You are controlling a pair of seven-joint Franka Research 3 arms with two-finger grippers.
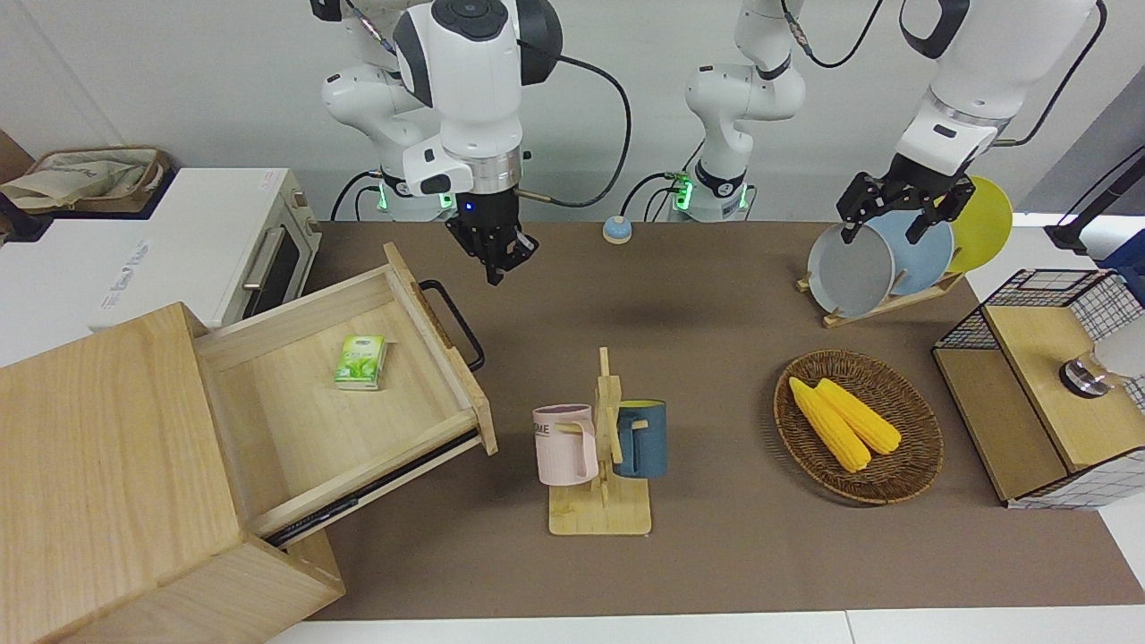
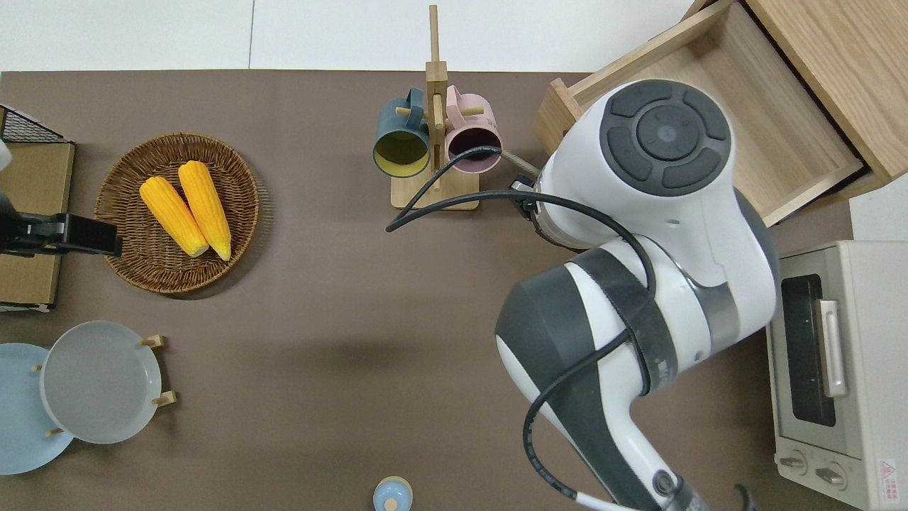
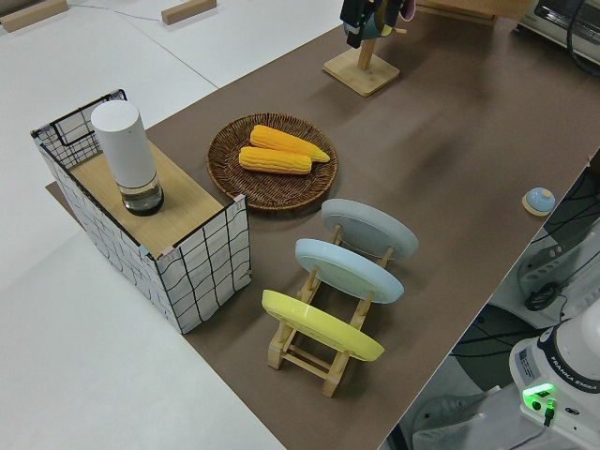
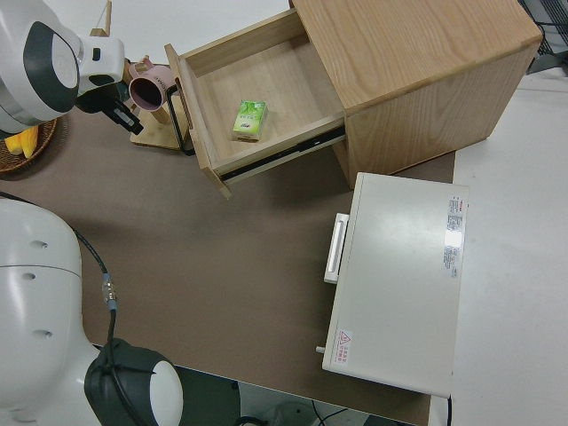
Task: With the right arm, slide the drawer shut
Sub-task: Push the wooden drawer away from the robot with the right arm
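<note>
The drawer [image 1: 295, 429] stands pulled far out of the pale-wood cabinet [image 1: 98, 465]. Its black loop handle [image 1: 456, 326] faces the middle of the table. A small green packet [image 1: 361, 361] lies in it. The drawer also shows in the overhead view [image 2: 773, 135] and the right side view [image 4: 284, 98]. My right gripper [image 1: 494, 268] is shut and empty, up in the air over the brown mat just in front of the drawer's handle, apart from it. In the right side view it [image 4: 122, 111] hangs by the handle [image 4: 179, 124]. The left arm is parked.
A wooden mug rack [image 1: 601, 447] with a pink and a blue mug stands close to the drawer's front. A white oven [image 1: 224, 250] sits beside the cabinet. A basket of corn [image 1: 857, 426], a plate rack [image 1: 881, 259], a wire-mesh box [image 1: 1047, 385] and a blue bell [image 1: 616, 230] are on the table.
</note>
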